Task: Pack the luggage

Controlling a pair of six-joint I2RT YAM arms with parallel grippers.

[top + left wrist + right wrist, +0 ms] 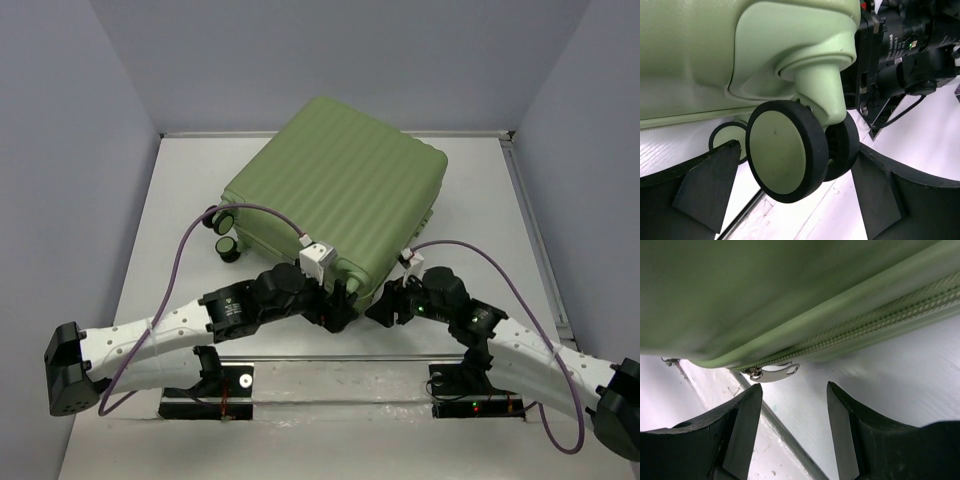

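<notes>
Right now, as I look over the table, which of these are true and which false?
1. The suitcase lies shut, ribbed shell up, on the table. True.
2. The left end effector is clamped on a wheel. False: it is open, with one finger on each side of the black wheel and a gap showing on both sides.
3. The right end effector holds the zipper pull. False: it is open with nothing between its fingers, and the metal pull hangs free just ahead of them.
4. The zipper pull sits at a corner of the shut zip line. True.
</notes>
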